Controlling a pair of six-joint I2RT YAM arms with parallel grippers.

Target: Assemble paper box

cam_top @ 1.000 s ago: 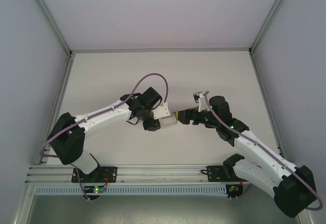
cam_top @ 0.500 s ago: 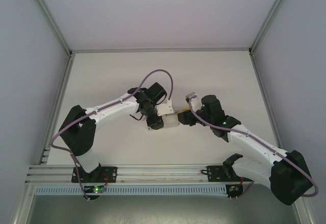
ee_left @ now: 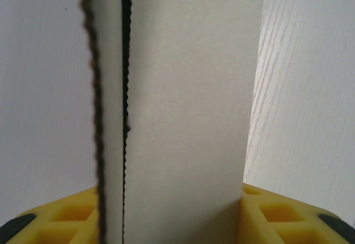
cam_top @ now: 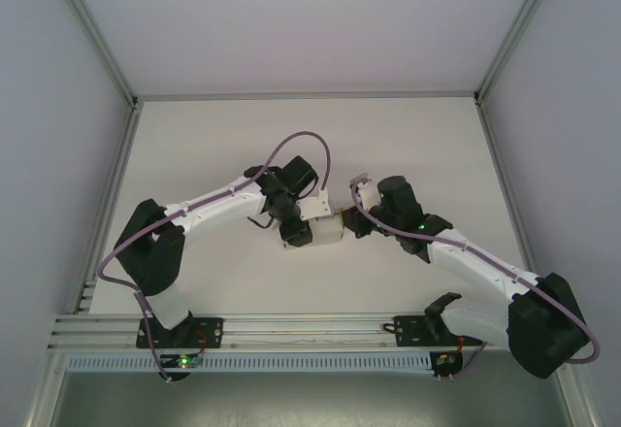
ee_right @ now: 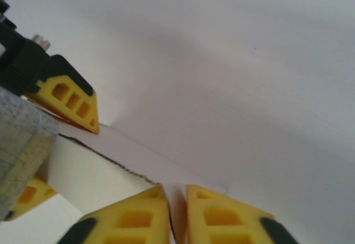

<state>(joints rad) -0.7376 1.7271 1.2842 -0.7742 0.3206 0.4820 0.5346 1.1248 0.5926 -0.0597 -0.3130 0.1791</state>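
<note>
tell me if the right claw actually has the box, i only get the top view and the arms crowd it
Observer: In the right wrist view, the right claw is closed on a thin flap of the paper box. The card sits between its yellow fingers.
Operator: and the left one
Observer: In the left wrist view, the left claw has the box wedged upright between both its fingers.
Operator: any open edge showing
Observer: Yes, a serrated edge runs the length of the box's face, with a dark slit along it.
</note>
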